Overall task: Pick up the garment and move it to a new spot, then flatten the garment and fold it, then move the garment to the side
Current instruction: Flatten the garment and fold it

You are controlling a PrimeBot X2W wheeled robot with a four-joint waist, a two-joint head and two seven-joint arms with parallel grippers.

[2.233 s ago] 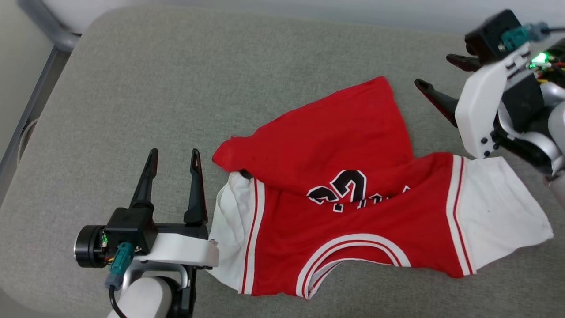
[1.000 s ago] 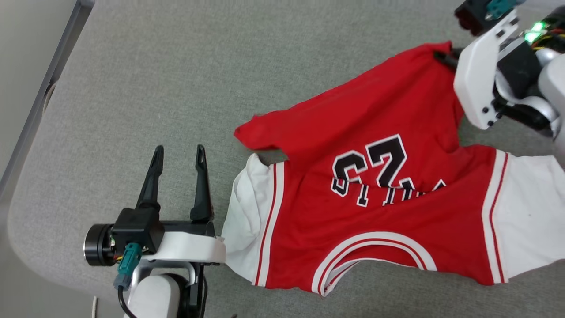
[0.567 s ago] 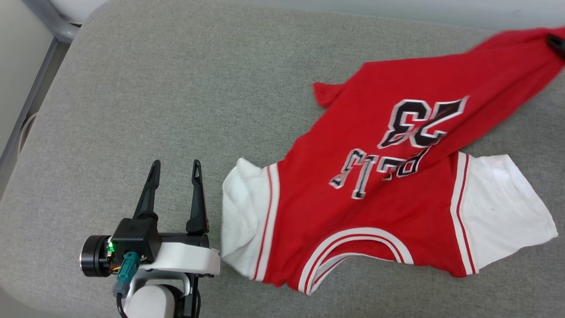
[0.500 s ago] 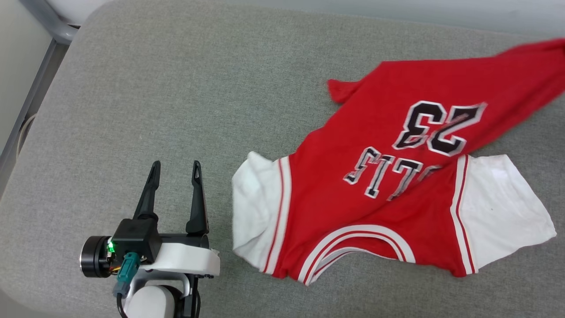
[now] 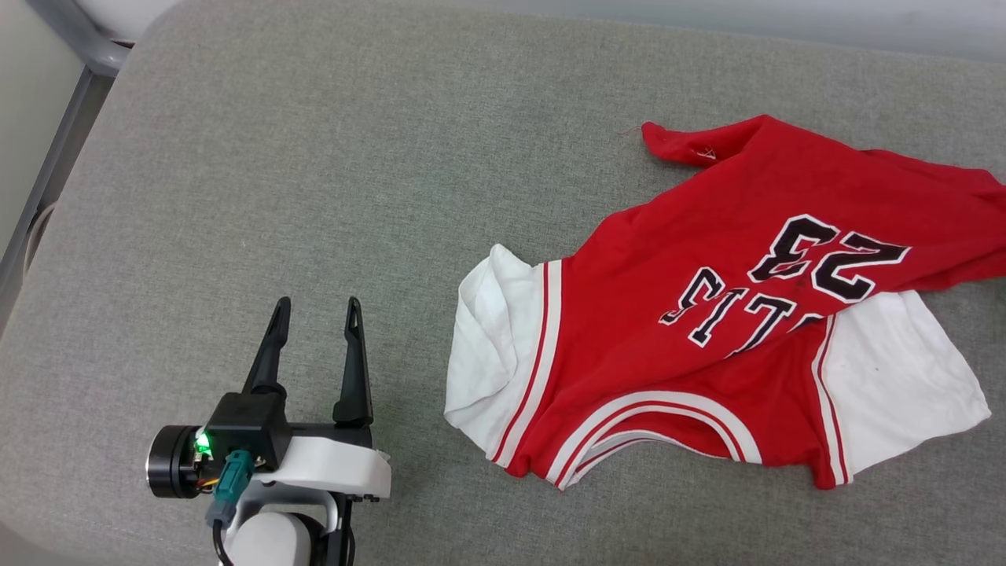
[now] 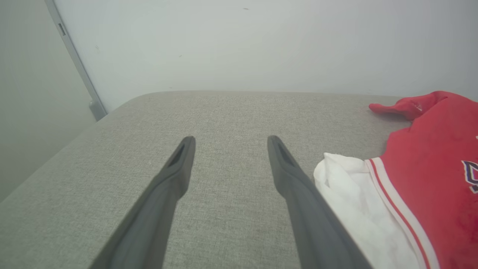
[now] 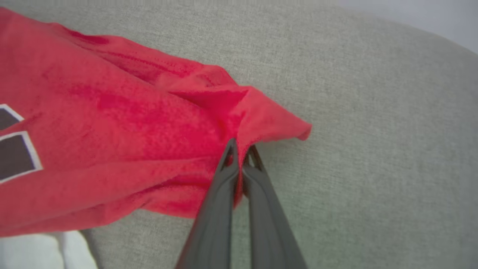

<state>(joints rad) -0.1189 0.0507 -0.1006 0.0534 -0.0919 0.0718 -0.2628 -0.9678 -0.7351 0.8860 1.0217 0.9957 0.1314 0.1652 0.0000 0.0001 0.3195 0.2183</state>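
1. The step in hand looks like the flattening. The garment (image 5: 668, 346) lies on the grey surface (image 5: 314, 157) in the right half of the head view. Its collar faces the bottom edge and its lettering faces up, and the red body slants off toward the right edge.
2. It is not flat yet. The body is skewed over the sleeve (image 5: 904, 377) at lower right, and the other sleeve (image 5: 487, 354) at centre is bunched. A hem corner (image 5: 692, 145) pokes out at upper right of centre.
3. The right claw (image 7: 242, 146) sits mid-frame in its wrist view. Its two fingers are pressed together on a fold of red cloth at the garment's edge, and the cloth puckers around the tips. It pinches the garment and nothing else.
4. The left claw (image 5: 317, 303) is at the lower left of the head view, fingers spread wide and empty. It is near the bunched sleeve but apart from it, touching nothing.
5. Next, as I judge it, the right claw should draw its fold outward until the body lies straight, then lower it. The left claw will likely have to take the free hem corner or pin the sleeve side.
6. The risk is that a pull from one corner alone drags the whole garment across the surface instead of spreading it.
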